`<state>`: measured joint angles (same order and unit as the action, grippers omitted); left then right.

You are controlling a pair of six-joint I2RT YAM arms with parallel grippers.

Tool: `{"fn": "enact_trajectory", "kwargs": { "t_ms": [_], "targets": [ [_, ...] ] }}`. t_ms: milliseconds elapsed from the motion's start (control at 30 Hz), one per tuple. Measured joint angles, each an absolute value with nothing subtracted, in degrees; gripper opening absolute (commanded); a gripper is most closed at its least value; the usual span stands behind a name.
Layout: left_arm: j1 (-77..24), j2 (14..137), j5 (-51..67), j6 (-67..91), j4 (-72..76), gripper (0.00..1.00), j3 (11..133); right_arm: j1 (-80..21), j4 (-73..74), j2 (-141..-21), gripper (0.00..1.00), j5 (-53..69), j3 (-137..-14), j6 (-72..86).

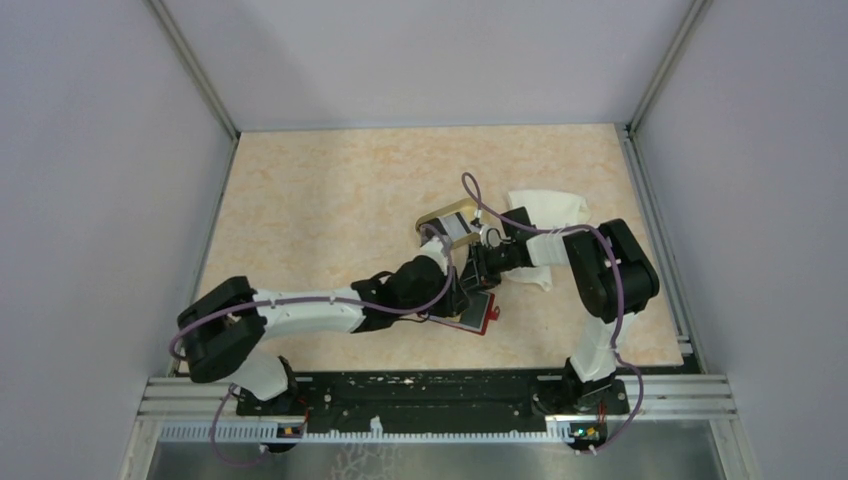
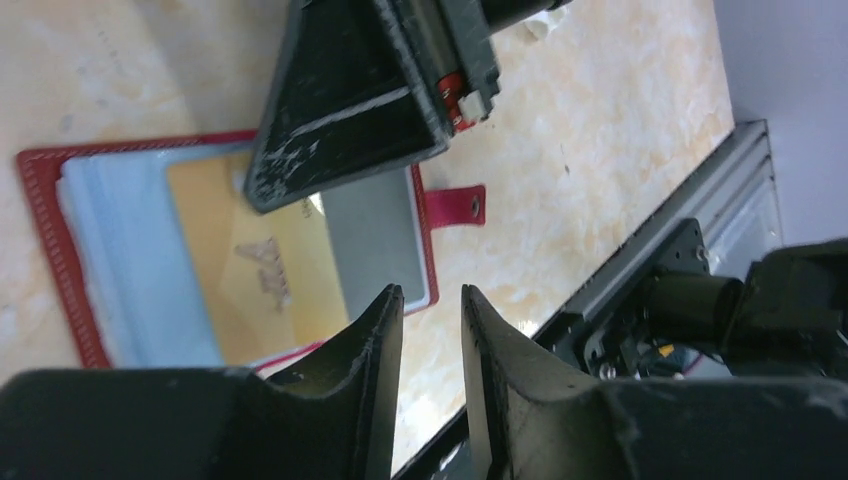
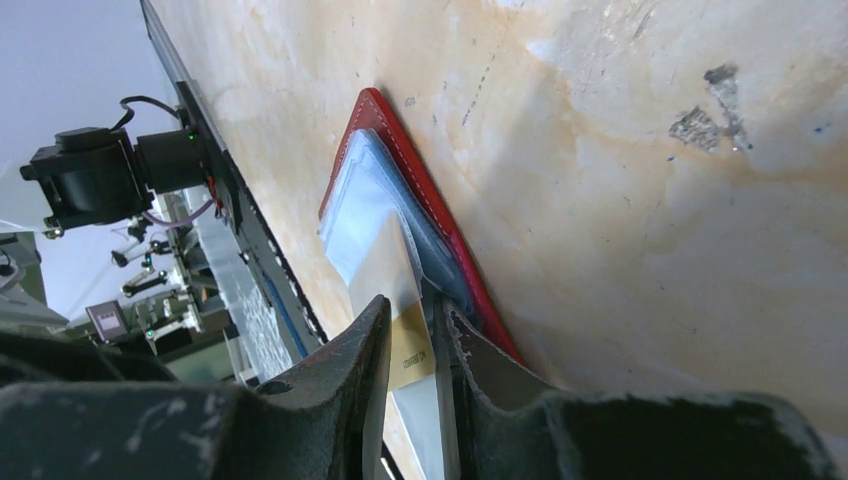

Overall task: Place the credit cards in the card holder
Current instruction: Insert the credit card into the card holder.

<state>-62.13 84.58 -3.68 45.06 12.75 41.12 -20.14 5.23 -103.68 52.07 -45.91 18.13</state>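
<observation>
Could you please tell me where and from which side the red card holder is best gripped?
Probably by the snap strap, coming in from that side: the card holder lies open and flat on the table, its edges flush, while the narrow strap juts out past the rim.

Desk: the desk (image 1: 300, 200) has a pale beige marbled top, matte, with a few grey scuffs in the right wrist view.
Walls: plain light grey wall panels (image 1: 90, 150) close in the left, back and right sides.
Frame: aluminium posts (image 1: 192, 65) rise from the two far corners.
Near edge: a silver slotted rail (image 1: 700, 395) carries a black base plate (image 1: 420, 385).
Light: soft and even.
</observation>
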Motion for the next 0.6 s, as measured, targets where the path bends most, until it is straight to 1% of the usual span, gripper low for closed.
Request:
{"fn": "enact_trajectory", "kwargs": {
  "t_ms": [33, 133, 267, 433, 600],
  "targets": [
    [-63.13, 86.35, -5.23, 45.06, 11.49, 0.33, 43.24, -20.14, 5.28, -103.68, 0.23, 52.07, -45.93, 18.09],
    [-66.11, 92.29, -9.87, 45.1, 6.22, 0.29, 50.09, -20.14, 5.45, -103.68, 0.23, 52.05, -45.98, 18.02],
    [-68.53, 99.33, -14.55, 45.06, -0.84, 0.26, 57.39, -20.14, 5.76, -103.68, 0.23, 51.86, -46.22, 17.98],
    [-69.38, 103.28, -17.61, 44.66, -6.35, 0.27, 60.25, -20.14, 5.8, -103.68, 0.23, 51.81, -46.24, 17.91],
    [-69.41, 104.47, -20.29, 43.81, -8.8, 0.28, 61.58, -20.14, 5.87, -103.68, 0.24, 51.79, -46.26, 17.65]
  ]
}}
